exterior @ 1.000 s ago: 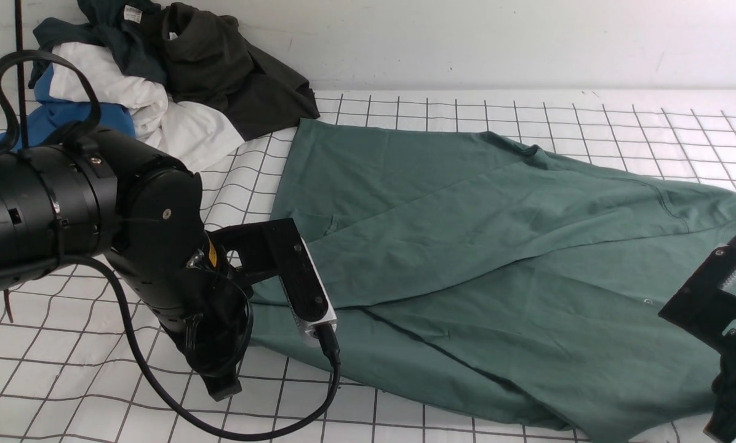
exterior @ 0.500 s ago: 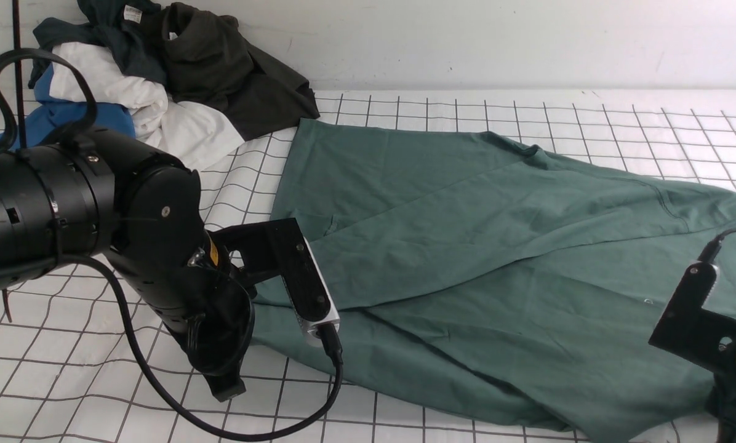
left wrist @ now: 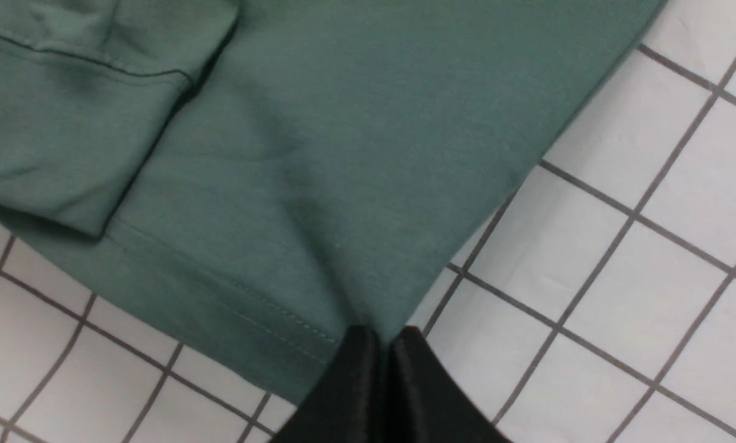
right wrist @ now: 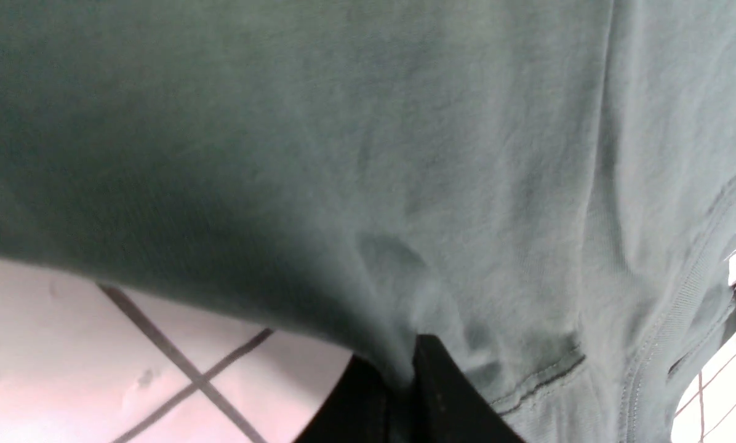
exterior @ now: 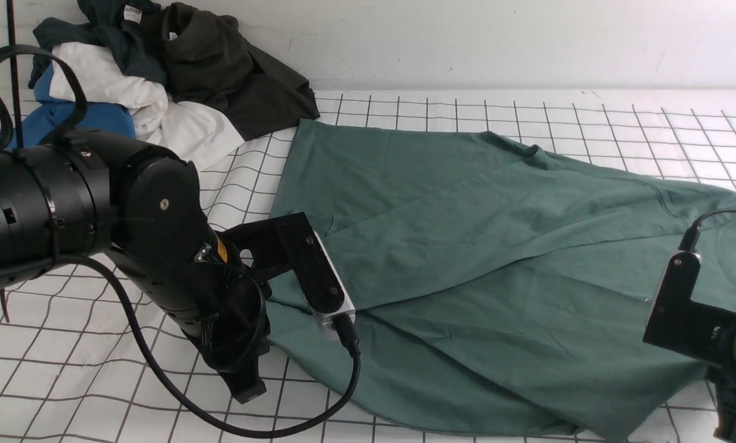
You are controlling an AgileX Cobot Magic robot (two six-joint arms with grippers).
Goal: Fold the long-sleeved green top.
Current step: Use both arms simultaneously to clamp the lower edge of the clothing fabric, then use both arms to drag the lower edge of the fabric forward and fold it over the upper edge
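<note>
Left pincer clamped on the green top at its hem corner. Right pincer pinches cloth just beside the collar

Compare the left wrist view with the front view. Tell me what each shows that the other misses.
Only the left wrist view: the left gripper pinched shut on a hem corner of the green top, with the hem's stitching plain to see. Only the front view: the pile of other clothes at the far left, the right arm, and most of the top's spread. Both: the green top lying on the gridded table.
</note>
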